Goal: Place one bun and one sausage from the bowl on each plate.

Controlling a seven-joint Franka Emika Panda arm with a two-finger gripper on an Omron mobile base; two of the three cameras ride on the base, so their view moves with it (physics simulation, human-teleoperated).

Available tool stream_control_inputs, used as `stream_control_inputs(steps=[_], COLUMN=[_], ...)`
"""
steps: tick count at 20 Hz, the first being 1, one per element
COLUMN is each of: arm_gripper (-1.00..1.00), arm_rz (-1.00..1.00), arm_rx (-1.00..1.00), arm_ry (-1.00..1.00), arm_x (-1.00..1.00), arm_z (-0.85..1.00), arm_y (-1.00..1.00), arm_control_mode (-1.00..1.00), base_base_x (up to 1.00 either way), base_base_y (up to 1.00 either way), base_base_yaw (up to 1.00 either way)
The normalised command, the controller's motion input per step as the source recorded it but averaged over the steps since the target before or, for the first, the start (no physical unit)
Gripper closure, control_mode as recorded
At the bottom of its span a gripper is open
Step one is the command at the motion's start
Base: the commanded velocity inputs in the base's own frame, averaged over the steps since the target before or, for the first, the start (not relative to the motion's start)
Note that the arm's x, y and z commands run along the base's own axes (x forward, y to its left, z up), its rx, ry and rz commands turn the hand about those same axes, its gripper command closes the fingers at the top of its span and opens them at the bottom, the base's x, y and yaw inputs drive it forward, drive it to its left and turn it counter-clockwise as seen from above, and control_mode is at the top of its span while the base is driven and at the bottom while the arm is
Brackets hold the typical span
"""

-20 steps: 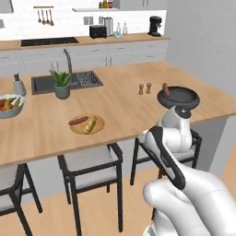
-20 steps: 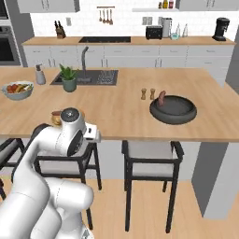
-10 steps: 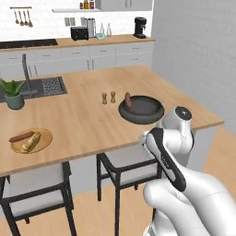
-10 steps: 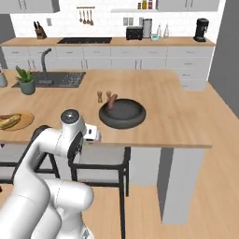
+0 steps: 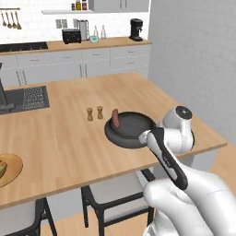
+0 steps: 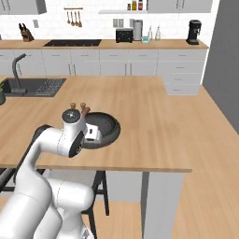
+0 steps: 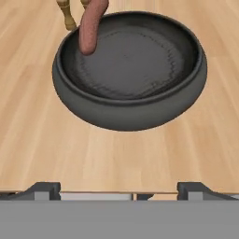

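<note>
Leaning on the bowl (image 7: 130, 109) rim, one sausage (image 7: 91, 25); hand (image 7: 119, 189) released, empty.

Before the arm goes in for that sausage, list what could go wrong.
The sausage leans on the bowl's far rim, so a nudge may tip it out. The two small wooden shakers stand just beyond and could be knocked over. The bowl sits near the counter edge, so a push toward the robot might slide it off.

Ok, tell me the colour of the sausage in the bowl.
Reddish-brown; the sausage leans on the dark bowl's rim, clearest in the hand view.
</note>
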Motion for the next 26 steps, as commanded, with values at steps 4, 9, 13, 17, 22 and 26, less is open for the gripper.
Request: stream_control_inputs(steps=[4, 9, 13, 17, 22, 26], arm_gripper=[-1.0, -1.0, -1.0, -1.0, -1.0, -1.0], arm_rz=[0.0, 0.0, 0.0, -0.01, 0.0, 0.0], arm_rx=[0.0, 0.0, 0.05, 0.09, 0.02, 0.01], arm_ry=[0.09, 0.0, 0.04, 0.13, 0.07, 0.05], arm_x=[0.69, 0.76, 0.77, 0.77, 0.64, 0.51], arm_z=[0.0, 0.25, 0.4, 0.13, 0.0, -0.1], arm_y=[0.11, 0.18, 0.23, 0.35, 0.5, 0.32], arm_control_mode=[-1.0, -1.0, -1.0, -1.0, -1.0, -1.0], base_base_x=[0.25, 0.0, 0.0, 0.0, 0.0, 0.0], base_base_y=[0.07, 0.0, 0.0, 0.0, 0.0, 0.0], base_base_yaw=[0.0, 0.0, 0.0, 0.0, 0.0, 0.0])
